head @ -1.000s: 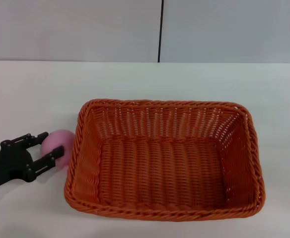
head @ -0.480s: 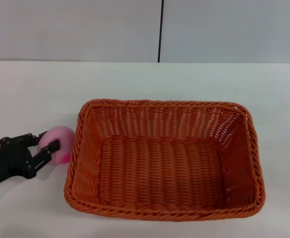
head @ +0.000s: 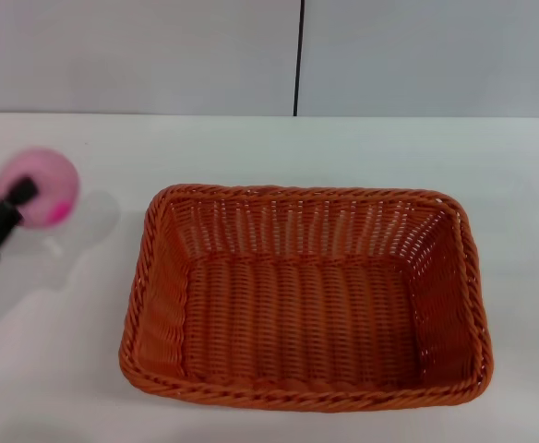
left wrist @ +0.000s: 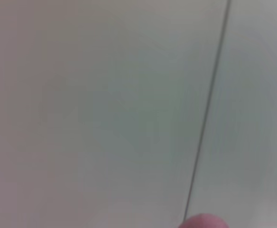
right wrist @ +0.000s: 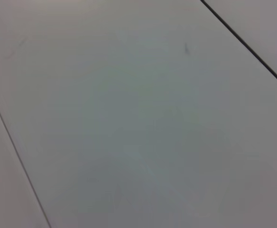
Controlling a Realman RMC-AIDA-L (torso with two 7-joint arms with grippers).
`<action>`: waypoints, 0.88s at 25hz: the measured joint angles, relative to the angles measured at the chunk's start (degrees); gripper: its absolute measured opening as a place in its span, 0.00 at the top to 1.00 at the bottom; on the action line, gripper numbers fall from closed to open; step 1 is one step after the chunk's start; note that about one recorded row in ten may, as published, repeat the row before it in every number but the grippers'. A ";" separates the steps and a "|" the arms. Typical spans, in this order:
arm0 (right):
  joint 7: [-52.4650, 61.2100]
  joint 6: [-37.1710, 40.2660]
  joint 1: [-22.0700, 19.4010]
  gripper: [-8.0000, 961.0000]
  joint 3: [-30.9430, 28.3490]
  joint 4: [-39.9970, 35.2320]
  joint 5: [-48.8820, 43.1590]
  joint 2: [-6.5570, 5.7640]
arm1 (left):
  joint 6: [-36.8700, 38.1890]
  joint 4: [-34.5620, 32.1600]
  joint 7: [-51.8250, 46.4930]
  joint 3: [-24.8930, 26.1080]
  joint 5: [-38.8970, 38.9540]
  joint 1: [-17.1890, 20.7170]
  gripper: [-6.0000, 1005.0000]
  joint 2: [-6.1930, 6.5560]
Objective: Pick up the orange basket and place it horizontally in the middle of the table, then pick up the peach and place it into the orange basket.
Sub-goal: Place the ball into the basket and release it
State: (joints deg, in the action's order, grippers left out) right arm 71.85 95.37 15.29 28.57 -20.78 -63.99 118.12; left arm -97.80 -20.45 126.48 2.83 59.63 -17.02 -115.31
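Observation:
The orange basket (head: 305,295) lies lengthwise across the middle of the white table (head: 362,152), open side up and with nothing in it. At the far left edge of the head view my left gripper (head: 6,205) is shut on the pink peach (head: 39,185) and holds it in the air, above the table and to the left of the basket. A shadow falls on the table beneath it. The left wrist view shows only a pink sliver of the peach (left wrist: 204,222) against a pale wall. My right gripper is out of view.
A pale wall with a dark vertical seam (head: 299,55) runs behind the table. Bare tabletop lies all around the basket. The right wrist view shows only a pale panelled surface with dark seams (right wrist: 245,45).
My left gripper closed on the peach beside the basket's left wall, then lifted it up and to the left, off the table. The basket has not moved.

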 joint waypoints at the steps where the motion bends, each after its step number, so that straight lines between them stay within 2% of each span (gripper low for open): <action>1: -0.03 -0.01 0.00 0.53 0.00 0.04 0.00 0.00 | -3.53 0.23 -1.96 0.04 2.95 0.09 0.76 0.04; 5: -0.14 -0.02 0.07 0.53 0.00 0.30 0.00 0.00 | -7.70 0.24 -3.66 -0.11 4.91 -0.35 0.79 -0.28; 6: -0.43 -0.02 0.21 0.53 -0.01 0.76 0.08 -0.01 | -11.34 0.21 -4.51 -1.55 4.90 -1.73 0.79 -0.56; 7: -0.55 -0.02 0.25 0.53 -0.01 1.02 0.16 -0.01 | -14.38 0.02 -5.43 -5.51 3.96 -3.72 0.80 -0.89; 8: -0.55 -0.02 0.25 0.53 -0.01 1.02 0.16 -0.01 | -14.97 -0.03 -5.67 -6.50 3.71 -4.14 0.81 -0.99; 10: -0.63 -0.01 0.29 0.53 0.00 1.29 0.24 -0.02 | -16.40 -0.54 -7.13 -12.79 3.22 -6.59 0.82 -1.99; 13: -0.66 0.15 0.31 0.54 -0.01 1.37 0.25 -0.03 | -14.68 0.24 -7.85 -16.50 3.25 -8.55 0.84 -2.99; 16: -0.66 0.37 -0.09 0.54 0.00 1.38 0.25 -0.03 | -11.52 3.08 -7.30 -16.80 3.66 -9.42 0.78 -3.23; 21: -0.66 0.42 -0.63 0.54 -0.01 1.37 0.25 -0.01 | -11.00 3.31 -6.94 -16.24 3.93 -9.50 0.67 -3.25; 22: -0.66 0.42 -0.64 0.54 -0.01 1.37 0.26 -0.01 | -11.00 3.31 -6.94 -16.24 3.93 -9.50 0.61 -3.25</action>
State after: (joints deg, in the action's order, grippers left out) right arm 71.19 95.79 14.65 28.56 -19.41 -63.73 118.11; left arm -108.80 -17.14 119.54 -13.41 63.57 -26.52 -118.56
